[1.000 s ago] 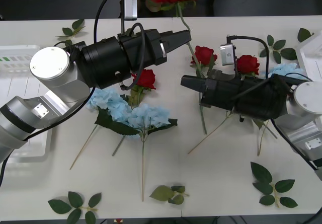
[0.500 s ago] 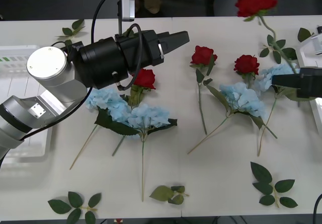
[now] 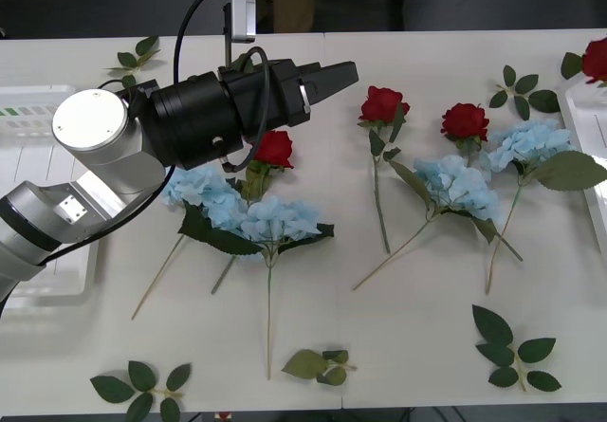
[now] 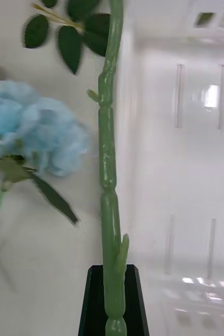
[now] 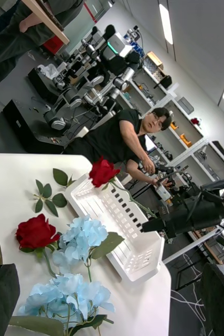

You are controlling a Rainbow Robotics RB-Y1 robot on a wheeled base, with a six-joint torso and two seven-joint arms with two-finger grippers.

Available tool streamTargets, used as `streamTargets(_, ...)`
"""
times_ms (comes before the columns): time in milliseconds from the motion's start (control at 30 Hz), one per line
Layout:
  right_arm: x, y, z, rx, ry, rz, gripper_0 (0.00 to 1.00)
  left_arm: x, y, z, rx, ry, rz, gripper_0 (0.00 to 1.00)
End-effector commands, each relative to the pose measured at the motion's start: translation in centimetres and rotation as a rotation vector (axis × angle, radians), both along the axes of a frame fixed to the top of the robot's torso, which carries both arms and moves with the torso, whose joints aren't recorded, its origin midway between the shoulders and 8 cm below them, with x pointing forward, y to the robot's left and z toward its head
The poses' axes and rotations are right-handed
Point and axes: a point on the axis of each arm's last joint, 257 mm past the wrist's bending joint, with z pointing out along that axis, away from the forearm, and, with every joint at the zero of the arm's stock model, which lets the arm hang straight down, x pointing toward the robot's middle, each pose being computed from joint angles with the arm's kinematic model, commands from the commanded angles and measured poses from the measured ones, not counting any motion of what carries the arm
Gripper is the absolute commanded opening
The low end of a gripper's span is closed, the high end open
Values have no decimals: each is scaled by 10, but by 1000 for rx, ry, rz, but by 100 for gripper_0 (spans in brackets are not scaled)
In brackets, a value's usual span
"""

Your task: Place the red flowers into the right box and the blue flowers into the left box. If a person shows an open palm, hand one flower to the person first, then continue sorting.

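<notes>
Three red roses lie loose on the desk (image 3: 427, 346) in the front view: one (image 3: 274, 147) just under the left tool (image 3: 343, 71), one (image 3: 382, 104) at centre, one (image 3: 466, 119) toward three o'clock. Their stems run roughly from twelve down to six o'clock. Pale blue hydrangeas (image 3: 254, 215) sprawl beside them, stems fanning toward six. A fourth rose bloom (image 3: 597, 59) sits at the three o'clock edge, over the right box (image 3: 576, 109). The left box (image 3: 28, 147) is at nine o'clock. The left tool hovers above the desk, fingers wide open, carrying nothing.

Right wrist view: the right tool (image 4: 113, 302) pinches a knobbly green stem (image 4: 109, 157), which runs straight away from the fingers along the white rim of the right box, with a hydrangea (image 4: 33, 131) beside it. These flowers look light and limp-headed; the stiff stem is the sensible hold, low enough that the bloom does not flop.

Left wrist view: the held rose (image 5: 102, 171) stands above the right box (image 5: 122, 226), bloom up, with the right arm's tool (image 5: 148, 226) at its stem.
</notes>
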Motion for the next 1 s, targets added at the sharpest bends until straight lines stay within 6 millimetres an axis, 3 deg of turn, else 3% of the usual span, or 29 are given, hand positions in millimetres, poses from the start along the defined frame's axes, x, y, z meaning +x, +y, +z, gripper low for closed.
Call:
streamTargets(33,8,-46,14,-91,-32,-103,0,-9,22,-11,75,10,-22,100)
streamTargets(100,3,-61,13,-129,-25,-134,0,-10,38,-25,126,49,-28,100)
streamTargets(200,-4,-95,6,-255,-8,-199,0,-14,81,-58,268,135,-33,100)
streamTargets(300,-7,-112,-2,-316,-6,-254,0,-19,114,-84,398,195,-28,100)
streamTargets(333,-7,-111,-5,-319,-6,-257,0,-21,120,-89,426,205,-30,100)
streamTargets(500,0,-107,-15,-318,-33,-268,0,-27,188,-120,723,252,-9,100)
streamTargets(533,0,-106,-16,-316,-34,-268,4,-27,208,-125,819,259,1,100)
streamTargets(633,3,-104,-16,-306,-45,-268,31,-32,262,-128,1067,308,35,100)
streamTargets(733,4,-102,-15,-297,-51,-261,59,-45,292,-129,1211,415,83,100)
streamTargets(867,0,-95,-20,-265,-27,-251,73,-59,318,-142,1306,586,217,100)
streamTargets(1000,-4,-67,-24,-174,12,-204,77,-64,328,-159,1309,699,343,100)
